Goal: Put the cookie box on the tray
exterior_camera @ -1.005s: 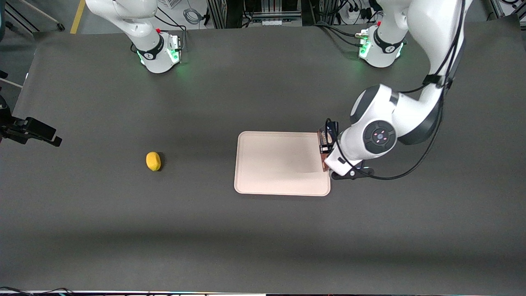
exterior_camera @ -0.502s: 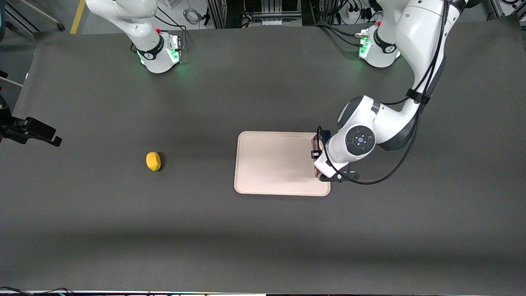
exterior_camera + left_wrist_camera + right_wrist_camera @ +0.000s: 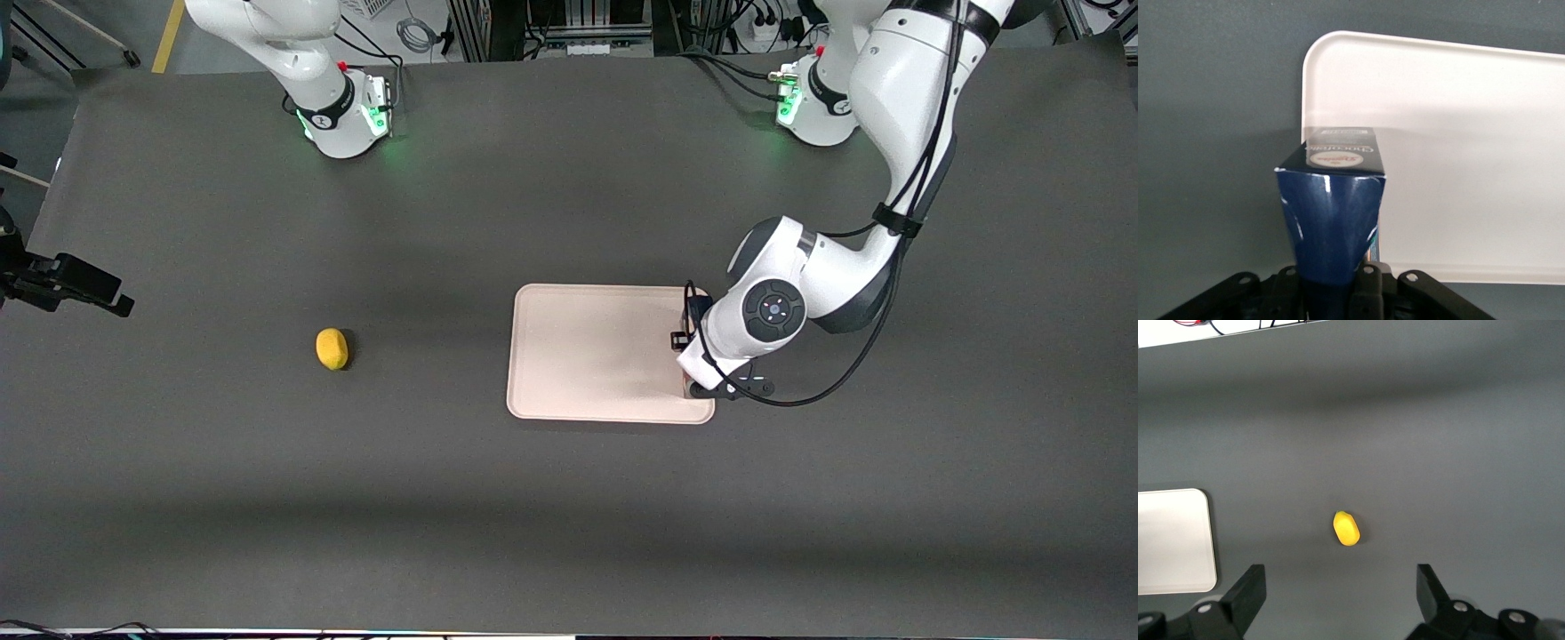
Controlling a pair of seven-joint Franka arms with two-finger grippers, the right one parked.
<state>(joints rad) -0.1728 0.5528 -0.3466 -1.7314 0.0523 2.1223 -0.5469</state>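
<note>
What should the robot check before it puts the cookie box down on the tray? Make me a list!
1. Gripper holds the cookie box: ok, it pinches the box's narrow end.
2. Box is over the tray: not ok, in the left wrist view it straddles the tray's rim, part of it over the table mat.
3. Tray has room: ok, its surface shows bare.
4. Box already touches the tray: cannot tell.
5. Lemon is out of the way: ok, it lies toward the parked arm's end.

Cookie box (image 3: pixel 1331 220): glossy navy cardboard, creased where the gripper (image 3: pixel 1331 293) pinches it. Tray (image 3: pixel 1458 167): smooth matt cream plastic. Tabletop (image 3: pixel 267 498): matt dark grey.
</note>
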